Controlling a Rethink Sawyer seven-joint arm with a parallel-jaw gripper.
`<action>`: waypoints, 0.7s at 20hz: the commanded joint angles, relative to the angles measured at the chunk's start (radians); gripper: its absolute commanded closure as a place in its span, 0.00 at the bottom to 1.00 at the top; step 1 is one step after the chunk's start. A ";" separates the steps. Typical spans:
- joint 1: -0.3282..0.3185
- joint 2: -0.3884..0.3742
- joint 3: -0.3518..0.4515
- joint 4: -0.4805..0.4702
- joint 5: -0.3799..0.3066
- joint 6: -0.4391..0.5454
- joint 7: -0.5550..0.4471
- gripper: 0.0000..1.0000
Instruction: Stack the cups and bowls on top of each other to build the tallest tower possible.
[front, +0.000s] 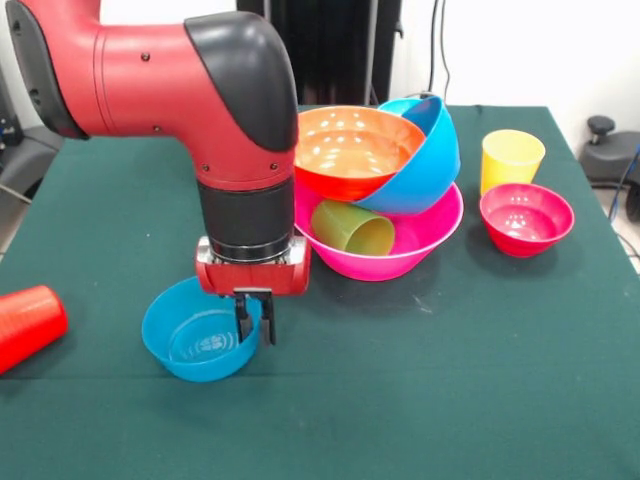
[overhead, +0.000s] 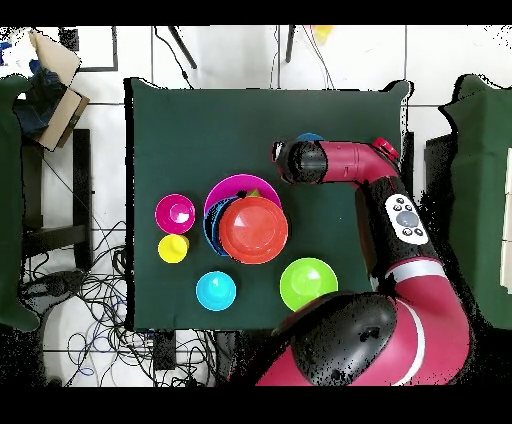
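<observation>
My gripper (front: 256, 325) points straight down at the right rim of the small translucent blue bowl (front: 198, 342), one finger inside and one outside, shut on the rim. The bowl sits low at the table, tipped slightly. The tower stands behind: the pink bowl (front: 425, 245) holds the green cup (front: 352, 228) on its side, with the large blue bowl (front: 430, 160) and the orange bowl (front: 355, 150) leaning on top. The red cup (front: 25, 325) lies on its side at the left edge. The yellow cup (front: 511, 158) and the magenta-red bowl (front: 526, 218) stand right of the tower.
In the overhead view the cyan bowl (overhead: 216, 290) and the lime green bowl (overhead: 308, 283) stand near the robot's side of the green table (overhead: 180, 130). The arm (overhead: 340, 163) covers most of the small blue bowl (overhead: 310, 137) there.
</observation>
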 joint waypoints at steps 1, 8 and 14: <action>0.037 -0.006 -0.031 0.007 -0.065 -0.006 -0.057 1.00; 0.054 -0.285 -0.065 0.218 0.025 0.130 0.003 1.00; 0.087 -0.444 -0.105 0.323 0.093 0.214 0.034 1.00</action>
